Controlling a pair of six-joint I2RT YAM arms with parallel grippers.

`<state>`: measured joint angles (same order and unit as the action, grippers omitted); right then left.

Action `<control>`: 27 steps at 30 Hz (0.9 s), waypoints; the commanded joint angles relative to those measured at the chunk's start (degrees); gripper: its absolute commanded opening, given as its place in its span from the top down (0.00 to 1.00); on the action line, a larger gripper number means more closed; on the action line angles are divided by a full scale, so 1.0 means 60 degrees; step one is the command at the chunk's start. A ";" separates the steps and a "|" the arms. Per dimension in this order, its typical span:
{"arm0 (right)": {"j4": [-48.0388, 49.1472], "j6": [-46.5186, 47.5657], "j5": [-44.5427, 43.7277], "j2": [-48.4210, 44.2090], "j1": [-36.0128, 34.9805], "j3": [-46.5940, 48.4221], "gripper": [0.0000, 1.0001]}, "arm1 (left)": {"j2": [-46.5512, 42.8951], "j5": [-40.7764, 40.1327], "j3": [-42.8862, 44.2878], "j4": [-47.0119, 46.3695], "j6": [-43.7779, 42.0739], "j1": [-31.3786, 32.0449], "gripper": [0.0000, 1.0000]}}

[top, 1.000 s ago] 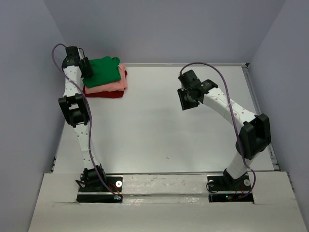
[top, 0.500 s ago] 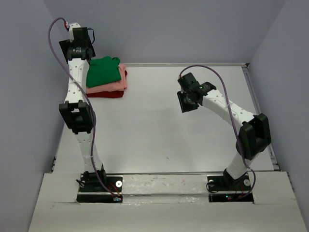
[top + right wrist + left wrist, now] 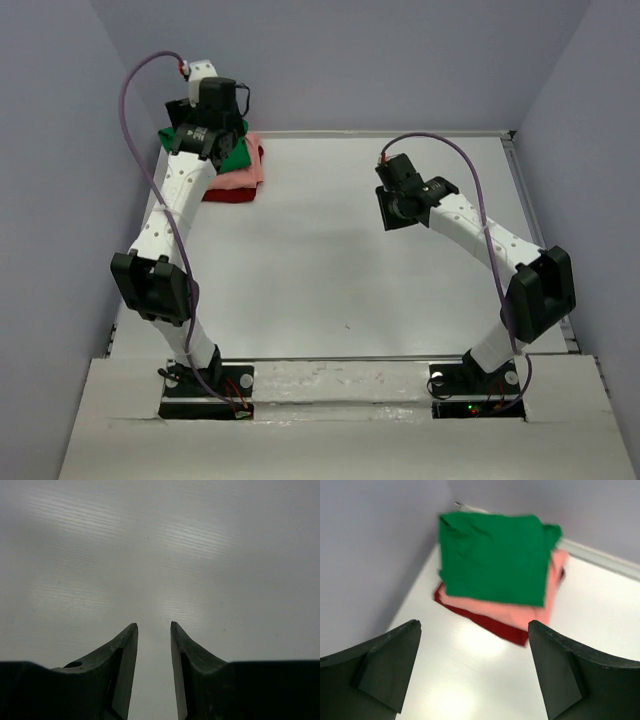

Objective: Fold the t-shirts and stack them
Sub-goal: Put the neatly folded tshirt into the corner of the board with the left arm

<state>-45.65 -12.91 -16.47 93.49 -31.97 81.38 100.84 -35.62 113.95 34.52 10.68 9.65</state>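
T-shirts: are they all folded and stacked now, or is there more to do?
Nearly finished, it looks. Done: green shirt folded on pink shirt on dark red shirt, one pile in the far corner of the table. In hand: nothing; the left hand hangs open near the pile, the right hand empty. Left: no loose shirt shows, so maybe nothing.

We see three folded t-shirts stacked in the far left corner of the table [image 3: 600, 610]. On top lies the bright green t-shirt [image 3: 492, 557], folded into a rough rectangle and slightly wrinkled, with a bit of cloth poking out at its far right corner. Beneath it the salmon pink t-shirt [image 3: 520, 612] shows along the right and near sides. At the bottom the dark red t-shirt [image 3: 495, 626] peeks out as a thin strip along the near edge.
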 commanded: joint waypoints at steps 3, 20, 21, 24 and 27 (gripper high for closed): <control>0.2696 0.0742 -0.0366 -0.1663 -0.0078 -0.1841 0.59 | -0.3014 0.1553 -0.5398 -0.3429 0.0930 0.1613 0.01; 0.5746 0.1053 -0.1636 -0.3249 0.0432 -0.4379 0.27 | -0.6670 0.1704 -1.1256 -0.8052 -0.0709 0.1542 0.01; 0.5922 0.1168 -0.1258 -0.3219 0.0551 -0.4466 0.27 | -0.6365 0.1732 -1.1257 -0.7894 -0.0754 0.1512 0.01; 0.6507 0.1272 -0.1181 -0.3277 0.0872 -0.4803 0.26 | -0.5910 0.1352 -1.1096 -0.7891 -0.0797 0.1381 0.01; 0.7035 0.1448 -0.1109 -0.3103 0.1545 -0.5038 0.26 | -0.5558 0.1511 -1.1417 -0.8580 -0.0827 0.0855 0.01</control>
<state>-12.47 -5.98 -22.28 74.63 -26.85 52.25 65.98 -24.16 47.20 -8.95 7.03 17.98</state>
